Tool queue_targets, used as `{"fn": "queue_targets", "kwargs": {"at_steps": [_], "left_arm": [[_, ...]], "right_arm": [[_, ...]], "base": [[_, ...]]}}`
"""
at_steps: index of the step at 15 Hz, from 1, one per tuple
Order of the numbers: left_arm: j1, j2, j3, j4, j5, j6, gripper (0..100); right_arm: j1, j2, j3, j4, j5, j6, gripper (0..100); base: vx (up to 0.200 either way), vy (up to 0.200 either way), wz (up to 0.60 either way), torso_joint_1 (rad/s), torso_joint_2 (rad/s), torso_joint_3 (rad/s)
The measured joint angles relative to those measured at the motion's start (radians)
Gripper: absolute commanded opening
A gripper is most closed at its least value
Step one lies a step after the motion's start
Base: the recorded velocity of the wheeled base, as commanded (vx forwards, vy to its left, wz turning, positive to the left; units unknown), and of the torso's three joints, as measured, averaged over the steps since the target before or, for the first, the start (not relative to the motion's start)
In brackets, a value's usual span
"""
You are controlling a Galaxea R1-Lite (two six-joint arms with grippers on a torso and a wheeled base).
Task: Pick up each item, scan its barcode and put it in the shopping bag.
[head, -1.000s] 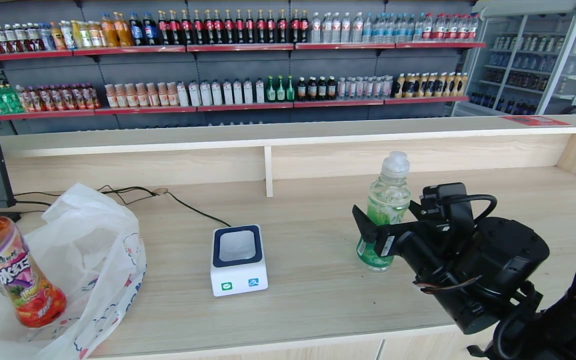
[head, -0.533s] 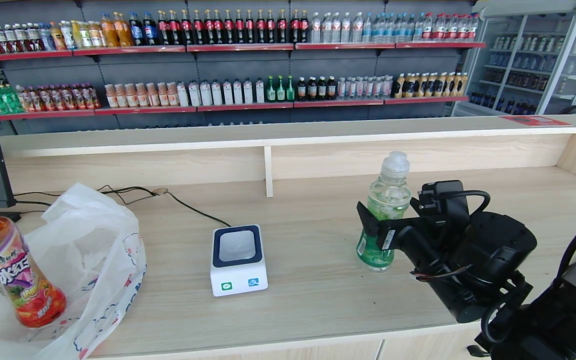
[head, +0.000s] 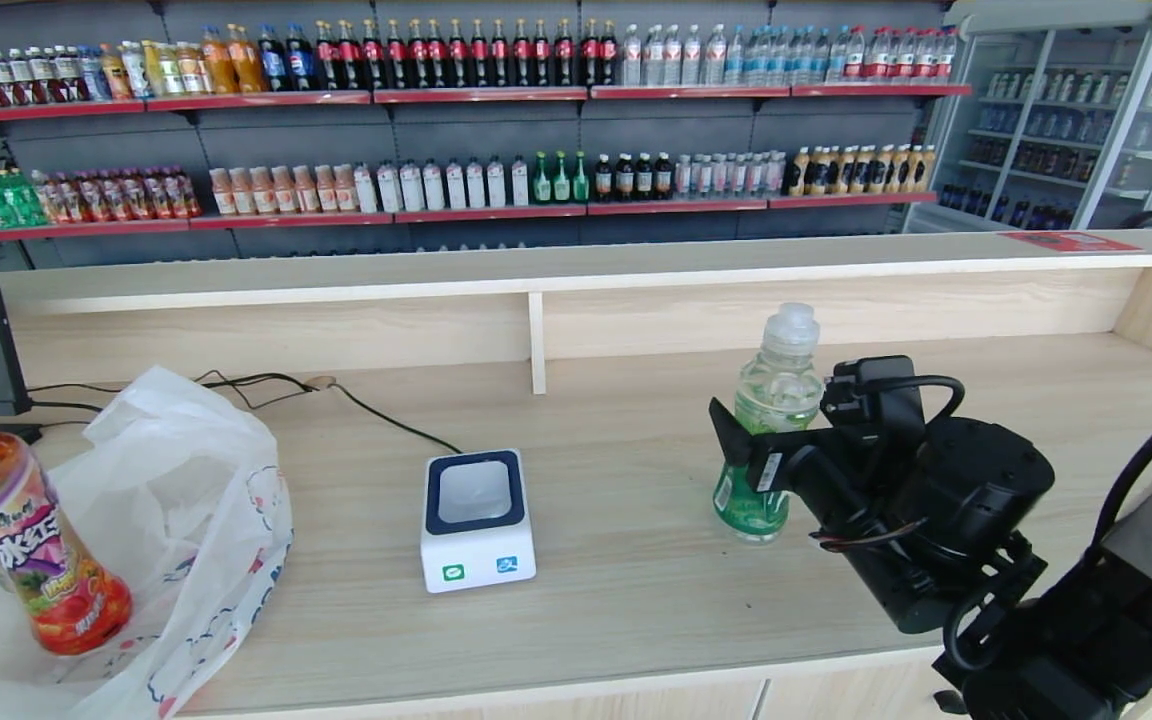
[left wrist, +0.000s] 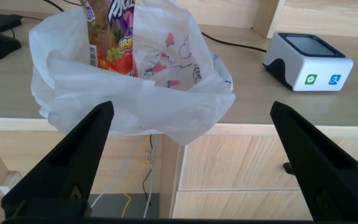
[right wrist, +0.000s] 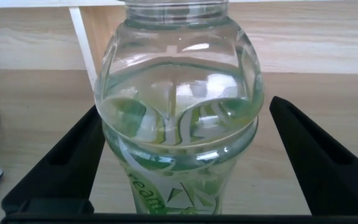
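**Item:** green-labelled bottle (head: 778, 385), clear plastic, capped, holding pale liquid. It stands upright on the counter (head: 616, 600), right of centre in the head view.

**Handling (judged):** fairly heavy, smooth and slippery, with walls that yield to a squeeze. Best gripped at the waist under the shoulder bulge.

**Right gripper** (right wrist: 185, 124): jaws spread wide, one on each side of the bottle, gaps on both sides, gripping nothing.

**Scanner** (head: 477, 518): centre frame, well apart.

**Shopping bag** (head: 196, 470): lower left, limp white plastic, mouth open. It contains one reddish tea bottle (head: 26, 540), leaning.

**Left gripper** (left wrist: 191, 109): spread wide, empty, facing the bag.
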Motion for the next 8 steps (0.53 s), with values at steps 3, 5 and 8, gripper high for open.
{"fn": "queue_targets", "kwargs": {"at_steps": [3,5,8], "left_arm": [[-0.001,0.000,0.000,0.000,0.000,0.000,100],[-0.001,0.000,0.000,0.000,0.000,0.000,100],[0.000,0.000,0.000,0.000,0.000,0.000,100]], "right_arm": [[-0.002,0.024,-0.008,0.000,-0.003,0.001,100],[-0.004,0.039,-0.021,0.000,-0.004,0.001,100],[-0.017,0.059,-0.032,0.000,-0.006,0.000,100]], "base": [[0.000,0.000,0.00,0.000,0.00,0.000],[0.000,0.000,0.00,0.000,0.00,0.000],[0.000,0.000,0.00,0.000,0.00,0.000]]}}
